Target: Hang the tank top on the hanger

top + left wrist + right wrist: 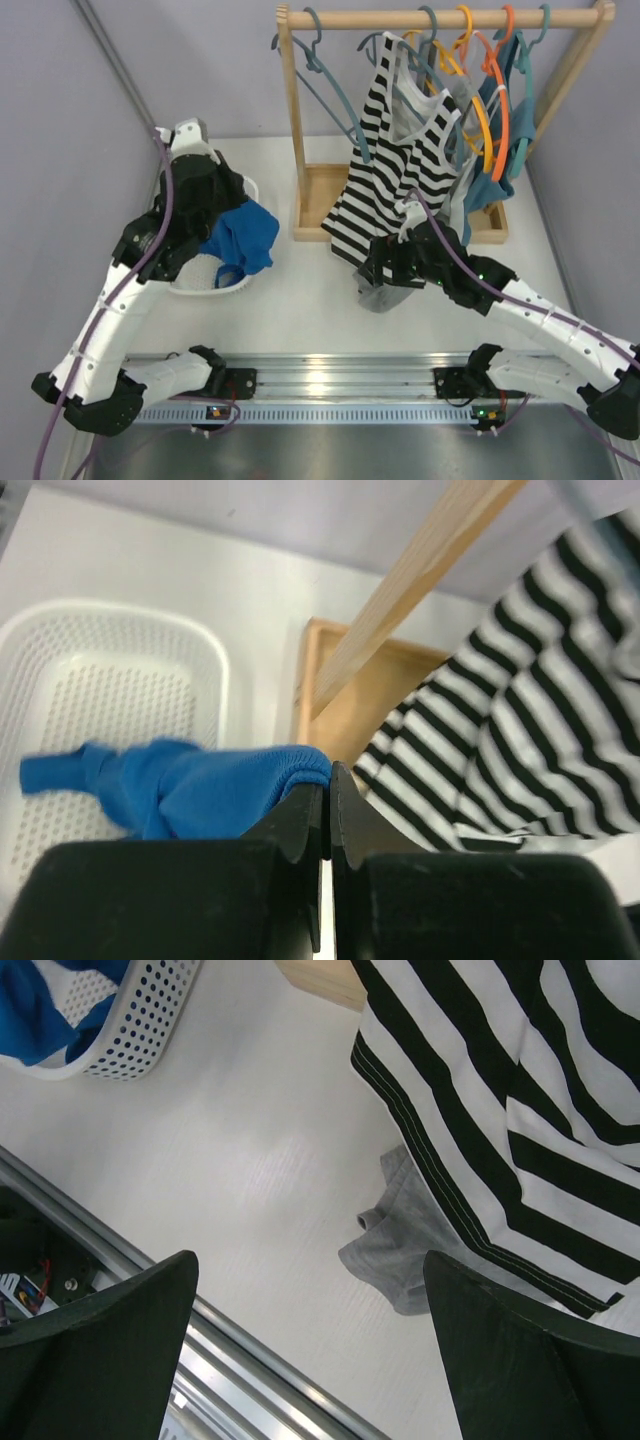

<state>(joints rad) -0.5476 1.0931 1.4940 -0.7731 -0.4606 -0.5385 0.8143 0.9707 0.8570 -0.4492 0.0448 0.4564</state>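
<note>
Top external: left gripper (328, 780) clamped on tank top (246, 236), fabric draped over right rim of basket (238, 284). Bare table (300, 295) between basket and rack (292, 120). Hanger (325, 75) at rack's left end. Right gripper (310, 1257) spread wide above grey cloth (400, 1260) at hem of striped top (395, 170).

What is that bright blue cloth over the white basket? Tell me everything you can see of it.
The tank top is plain royal-blue, soft knit-looking fabric, bunched and creased. The left gripper, shut, pinches one edge and holds it up; the rest droops over the white perforated basket, a strap loop hanging lowest.
</note>
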